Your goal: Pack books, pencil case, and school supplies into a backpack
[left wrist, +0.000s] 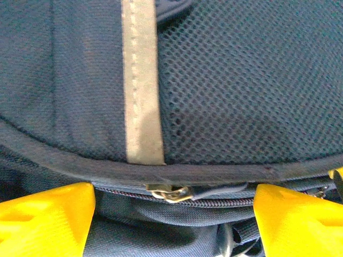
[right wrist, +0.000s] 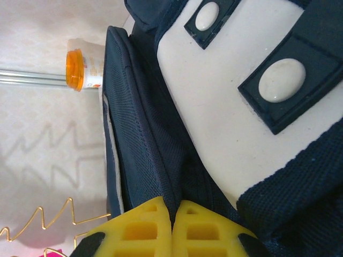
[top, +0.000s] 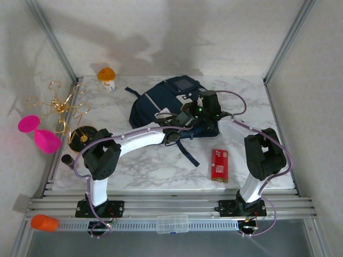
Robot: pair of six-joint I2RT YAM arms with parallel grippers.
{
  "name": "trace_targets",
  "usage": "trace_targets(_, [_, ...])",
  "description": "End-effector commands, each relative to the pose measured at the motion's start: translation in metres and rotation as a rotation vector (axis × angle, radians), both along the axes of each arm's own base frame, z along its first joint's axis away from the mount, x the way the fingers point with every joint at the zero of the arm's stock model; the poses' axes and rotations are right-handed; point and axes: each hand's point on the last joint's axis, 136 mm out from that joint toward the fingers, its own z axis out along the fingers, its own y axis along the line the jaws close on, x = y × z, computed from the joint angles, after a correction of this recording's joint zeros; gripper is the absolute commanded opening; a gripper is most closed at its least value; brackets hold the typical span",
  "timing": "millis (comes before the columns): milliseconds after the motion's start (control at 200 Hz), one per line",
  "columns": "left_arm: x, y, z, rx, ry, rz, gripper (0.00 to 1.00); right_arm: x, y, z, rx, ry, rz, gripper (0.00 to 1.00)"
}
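The backpack [top: 161, 110] is lying flat toward the back of the table, and both arms are reaching over its near edge. The left gripper [left wrist: 174, 211] is hovering right at the backpack's zip line with its fingers [left wrist: 48, 219] spread wide and gripping nothing. The metal zipper pull [left wrist: 169, 193] is sitting between them, just under the backpack's pale stripe [left wrist: 142, 80]. The right gripper [right wrist: 172, 225] is resting against the backpack's side seam with its fingers pressed together. A dark fold of fabric is running down toward them, though I cannot tell whether any of it is caught. The red box [top: 219, 165] is waiting on the table on the near side of the backpack, well apart from it and off to the right. The likely trouble is the small, flat pull. If the left fingers are closing slightly off line, they may be grabbing piping or mesh instead. If the right gripper is not really anchoring the fabric, the whole backpack may be sliding or bunching when the zip is tugged.
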Motion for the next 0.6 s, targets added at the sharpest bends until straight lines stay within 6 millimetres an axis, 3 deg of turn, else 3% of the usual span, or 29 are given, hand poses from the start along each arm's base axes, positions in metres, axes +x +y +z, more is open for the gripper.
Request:
trace_targets(0, [-0.009,0.056,-0.008,0.105,0.013,0.164,0.78,0.008,0.008,0.051,0.107,-0.147,-0.003,0.0])
trace_targets(220, [-0.037,0.113,0.007,0.094,-0.007,0.257,0.71,0.01,0.003,0.047,0.072,-0.154,-0.021,0.0])
trace_targets(320, [-0.051,0.123,0.009,0.074,-0.009,0.237,0.7,0.01,0.004,0.049,0.068,-0.157,-0.017,0.0])
trace_targets(426, [-0.048,0.109,0.021,0.045,-0.024,0.132,0.67,0.01,0.004,0.051,0.066,-0.162,-0.019,0.0])
trace_targets(596, [-0.029,0.064,0.047,0.092,-0.034,-0.124,0.65,0.011,0.008,0.053,0.076,-0.159,-0.006,0.0])
